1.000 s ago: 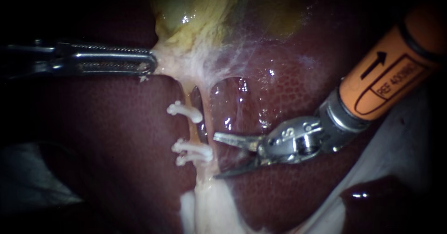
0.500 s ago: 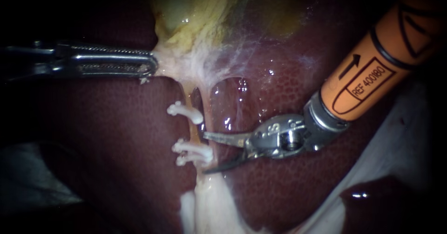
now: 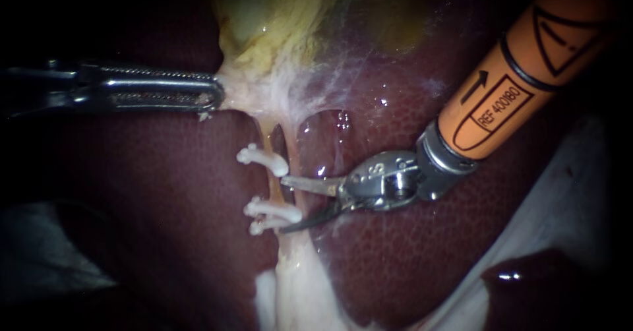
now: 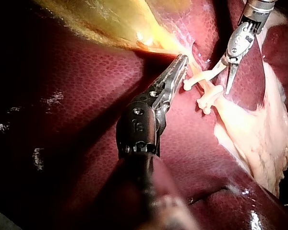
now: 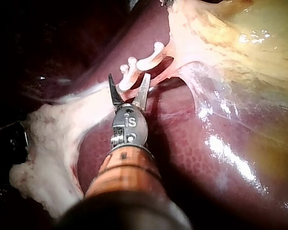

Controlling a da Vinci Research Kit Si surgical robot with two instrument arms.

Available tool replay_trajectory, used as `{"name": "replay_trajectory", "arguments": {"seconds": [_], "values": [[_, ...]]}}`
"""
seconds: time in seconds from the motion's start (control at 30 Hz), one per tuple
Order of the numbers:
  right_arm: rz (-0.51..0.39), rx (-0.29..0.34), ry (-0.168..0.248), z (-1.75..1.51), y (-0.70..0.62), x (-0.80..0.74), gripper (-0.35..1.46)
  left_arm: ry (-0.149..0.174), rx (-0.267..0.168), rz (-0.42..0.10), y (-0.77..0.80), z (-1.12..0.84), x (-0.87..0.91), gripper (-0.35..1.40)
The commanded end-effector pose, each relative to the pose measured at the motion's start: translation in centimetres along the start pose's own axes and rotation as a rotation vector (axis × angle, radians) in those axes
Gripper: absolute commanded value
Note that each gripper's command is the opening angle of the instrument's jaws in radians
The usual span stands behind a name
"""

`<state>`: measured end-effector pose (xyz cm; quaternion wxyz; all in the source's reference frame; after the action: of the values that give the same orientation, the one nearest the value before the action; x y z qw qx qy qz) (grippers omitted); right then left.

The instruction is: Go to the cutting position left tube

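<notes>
Dark red liver (image 3: pixel 165 192) fills the field, with the yellow-green gallbladder (image 3: pixel 277 14) at the top of the endoscope view. Coming in from the upper right, my right instrument (image 3: pixel 291 203) ends in two thin blades that stand apart with a clear gap, gripping nothing. Their tips reach the left tube (image 3: pixel 272 184). One blade points at it just below the upper clip (image 3: pixel 262 159), and the other lies beside the right ends of the lower two clips (image 3: pixel 271 211). Whether either blade touches the tube I cannot tell. The tube is a thin, tan-yellow strand that runs down from the pale tissue (image 3: pixel 257 90) under the gallbladder to a wider whitish band. White clips cross it, one above and a close pair below, with a bare stretch between. A dark slit parts it from a second thin strand on its right. My left instrument (image 3: pixel 216 93) lies level, its long jaws clamped on the pale tissue, well above the clips.
</notes>
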<state>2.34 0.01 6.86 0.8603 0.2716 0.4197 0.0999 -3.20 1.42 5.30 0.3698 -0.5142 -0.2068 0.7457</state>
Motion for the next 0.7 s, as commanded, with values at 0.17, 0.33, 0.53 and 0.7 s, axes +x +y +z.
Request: {"name": "replay_trajectory", "arguments": {"seconds": [0.17,0.33,0.53,0.7], "values": [[-0.003,0.026,0.022,0.04,0.07,0.01,1.41,0.0,0.001,0.0,0.0,0.0,0.0,-0.35],[-0.022,0.088,0.072,0.09,0.08,-0.01,1.41,0.0,0.001,0.0,0.0,0.0,0.0,-0.35],[-0.038,0.165,0.119,0.16,0.1,0.03,1.32,0.0,0.001,0.0,0.01,0.01,0.0,-0.35],[-0.039,0.175,0.131,0.27,0.12,0.07,1.3,0.0,0.001,0.0,0.01,0.01,0.0,-0.35]]}}
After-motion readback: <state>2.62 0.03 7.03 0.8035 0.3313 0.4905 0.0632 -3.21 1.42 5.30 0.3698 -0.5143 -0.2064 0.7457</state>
